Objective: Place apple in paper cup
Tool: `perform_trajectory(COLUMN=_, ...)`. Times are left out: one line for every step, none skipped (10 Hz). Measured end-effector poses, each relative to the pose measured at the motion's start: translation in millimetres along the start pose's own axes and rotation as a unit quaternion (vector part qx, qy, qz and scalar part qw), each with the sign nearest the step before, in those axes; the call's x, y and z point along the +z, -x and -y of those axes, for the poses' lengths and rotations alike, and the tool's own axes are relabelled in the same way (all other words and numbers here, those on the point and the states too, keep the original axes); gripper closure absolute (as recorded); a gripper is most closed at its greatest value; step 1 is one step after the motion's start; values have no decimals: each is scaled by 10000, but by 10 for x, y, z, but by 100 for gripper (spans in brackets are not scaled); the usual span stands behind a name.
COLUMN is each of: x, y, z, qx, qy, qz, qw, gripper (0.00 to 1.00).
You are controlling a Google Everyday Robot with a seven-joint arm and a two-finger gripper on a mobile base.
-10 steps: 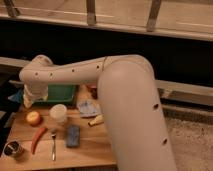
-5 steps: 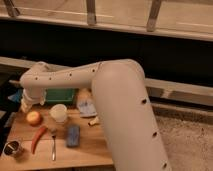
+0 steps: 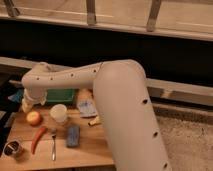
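At the near edge of the wooden desk (image 3: 95, 150), a metal cup (image 3: 12, 148), a red chili (image 3: 38, 139), a spoon (image 3: 53, 145) and a blue block (image 3: 73, 136) are laid out; none is required by the task. Behind them, the apple (image 3: 34, 118) is seated on the desk just beside the paper cup (image 3: 59, 113), which is stood upright with its mouth open to receive the fruit. The end effector (image 3: 26, 105) is positioned just above and left of the apple, presumably for a grasp; it is partly open. A green tray (image 3: 60, 95) is set farther back. No brand, label or writing can be read.
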Motion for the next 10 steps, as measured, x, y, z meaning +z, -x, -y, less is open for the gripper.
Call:
perform_trajectory(x=112, y=-40, z=-2, qx=38, qy=68, qz=-48, qw=10000, gripper=40)
perform_trajectory(x=216, y=-84, z=-6, qx=62, qy=122, qz=-82, qw=9999, gripper=40)
perform_trajectory(x=375, y=-148, z=4, qx=110, qy=231, qz=-117, qw=9996, gripper=40)
perform_trajectory(x=479, y=-194, z=26, qx=151, qy=305, qz=-147, qw=9993, gripper=40)
perform_trajectory(x=564, y=-224, z=34, qx=196, qy=384, qz=-179, qw=9989, gripper=40)
perform_trajectory(x=638, y=-246, z=34, qx=218, qy=439, qz=-205, qw=9986, gripper=40)
perform_trajectory(x=731, y=-243, z=9, qx=222, qy=516, qz=-224, qw=9982, gripper=40)
perform_trajectory(x=766, y=-227, z=0, qx=227, qy=553, qz=-218, qw=9980, gripper=40)
perform_trajectory(x=800, y=-212, z=1, qx=233, qy=584, qz=-213, qw=9978, gripper=40)
perform_trajectory(x=843, y=-189, z=6, qx=244, qy=624, qz=-202, qw=9975, gripper=40)
